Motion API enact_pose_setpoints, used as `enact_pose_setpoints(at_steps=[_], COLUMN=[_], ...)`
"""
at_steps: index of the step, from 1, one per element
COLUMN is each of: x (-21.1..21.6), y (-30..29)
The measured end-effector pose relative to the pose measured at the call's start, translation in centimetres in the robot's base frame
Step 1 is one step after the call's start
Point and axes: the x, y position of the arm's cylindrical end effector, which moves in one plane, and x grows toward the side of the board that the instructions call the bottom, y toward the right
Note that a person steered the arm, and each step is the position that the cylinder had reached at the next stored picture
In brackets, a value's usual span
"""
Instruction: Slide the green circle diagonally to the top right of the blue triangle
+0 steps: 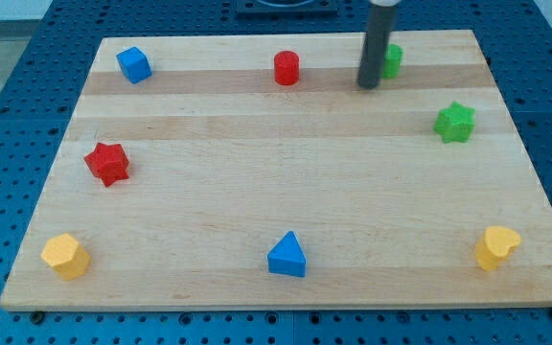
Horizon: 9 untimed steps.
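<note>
Green circle (392, 60), partly hidden near the board's top edge, is touched on its left by my tip (368, 85), which holds nothing. Blue triangle (287, 256) lies well below; the circle should be pushed from above, steadily, down-left.

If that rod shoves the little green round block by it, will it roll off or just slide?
Probably slide: the green circle seems to stand on a flat end on the smooth board. It looks small and light. My tip sits at its left, so an off-centre push might spin it.
</note>
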Motion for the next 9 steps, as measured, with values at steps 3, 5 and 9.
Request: enact_pose_setpoints(at_steps=[3,5,9], x=[-4.3,-5.8,-5.5], y=[-0.2,5.6,7.0])
